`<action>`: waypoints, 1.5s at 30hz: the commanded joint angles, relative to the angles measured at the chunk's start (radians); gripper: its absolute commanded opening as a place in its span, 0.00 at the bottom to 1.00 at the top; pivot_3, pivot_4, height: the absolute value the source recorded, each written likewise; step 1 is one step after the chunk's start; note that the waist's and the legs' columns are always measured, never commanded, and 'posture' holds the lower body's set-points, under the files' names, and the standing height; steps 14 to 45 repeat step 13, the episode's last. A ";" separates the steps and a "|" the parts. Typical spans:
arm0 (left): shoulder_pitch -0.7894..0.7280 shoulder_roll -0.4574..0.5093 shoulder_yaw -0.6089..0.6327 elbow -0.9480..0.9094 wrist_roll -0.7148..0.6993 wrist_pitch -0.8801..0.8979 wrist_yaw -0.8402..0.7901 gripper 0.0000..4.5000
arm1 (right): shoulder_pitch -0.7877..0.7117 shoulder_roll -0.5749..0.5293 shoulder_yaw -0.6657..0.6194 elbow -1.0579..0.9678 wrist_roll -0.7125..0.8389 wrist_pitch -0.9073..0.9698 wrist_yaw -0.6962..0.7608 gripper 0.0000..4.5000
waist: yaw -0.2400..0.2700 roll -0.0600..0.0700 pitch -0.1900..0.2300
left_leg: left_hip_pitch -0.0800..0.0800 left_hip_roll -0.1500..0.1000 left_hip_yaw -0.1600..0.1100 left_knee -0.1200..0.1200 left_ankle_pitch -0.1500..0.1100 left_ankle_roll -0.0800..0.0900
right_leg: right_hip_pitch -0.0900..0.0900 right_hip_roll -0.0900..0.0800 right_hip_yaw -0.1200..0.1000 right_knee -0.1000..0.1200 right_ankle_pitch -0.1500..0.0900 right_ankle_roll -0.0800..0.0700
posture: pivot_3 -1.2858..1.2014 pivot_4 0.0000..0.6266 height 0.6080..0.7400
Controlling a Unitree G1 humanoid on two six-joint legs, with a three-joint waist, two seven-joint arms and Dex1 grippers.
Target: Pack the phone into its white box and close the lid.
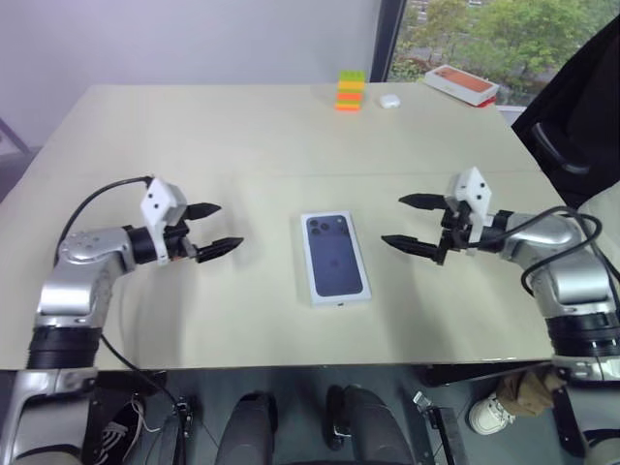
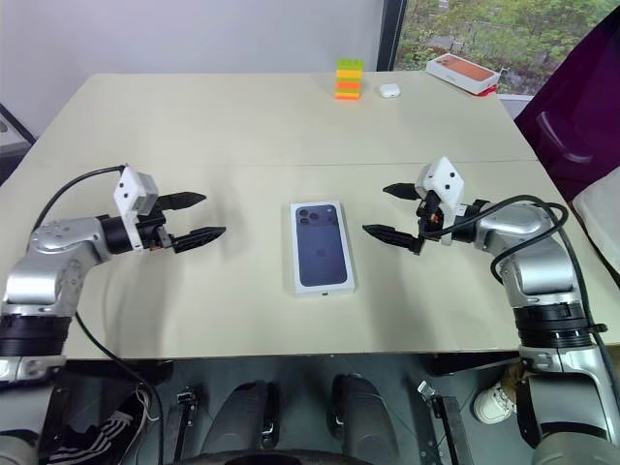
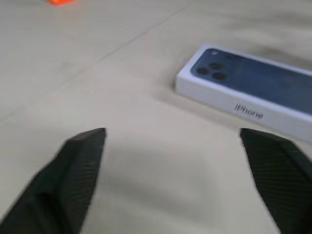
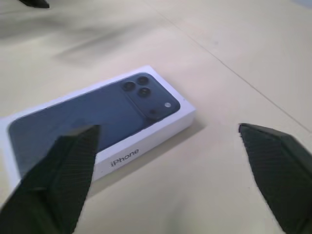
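Left gripper (image 1: 218, 228): fingers spread wide, holding nothing, parked just off the box's left side.
Right gripper (image 1: 412, 221): same deal, wide open and empty, off the right side.
Lid (image 1: 334, 256): sits flush on the white box between my two grippers, printed phone picture facing up, so it looks shut.
Phone: can't see it, guessing it's inside.
Why the gap: my guess is I've let go, job looks done.
Table (image 1: 242, 136): box lies flat on it.

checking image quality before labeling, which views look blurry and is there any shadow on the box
Left wrist view: soft throughout, the lid and its lettering smeared. Right wrist view: lid print sharper, the gripper's near fingers out of focus. Head views: even daylight, only a faint shadow around the closed box.
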 commanded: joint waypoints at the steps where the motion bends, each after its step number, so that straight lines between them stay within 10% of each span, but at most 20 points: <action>1: 0.054 0.035 0.054 -0.039 -0.019 -0.042 -0.018 0.99 | 0.047 -0.047 -0.051 -0.075 0.046 -0.031 0.063 1.00 | 0.000 0.000 0.000 | 0.000 0.000 0.000 0.000 0.000 0.000 | 0.000 0.000 0.000 0.000 0.000 0.000 | 0.52 0.24 1.00; 13: 0.270 0.100 0.206 -0.052 -0.044 -0.162 -0.037 0.99 | 0.246 -0.154 -0.153 -0.109 0.049 -0.138 0.135 1.00 | 0.001 0.000 0.000 | 0.000 0.001 0.001 0.000 0.000 0.000 | 0.000 0.000 0.000 0.000 -0.002 0.002 | 0.52 0.24 1.00; 45: 0.270 0.100 0.206 -0.052 -0.044 -0.162 -0.037 0.99 | 0.246 -0.154 -0.153 -0.109 0.049 -0.138 0.135 1.00 | 0.001 0.000 0.000 | 0.000 0.001 0.001 0.000 0.000 0.000 | 0.000 0.000 0.000 0.000 -0.002 0.002 | 0.52 0.24 1.00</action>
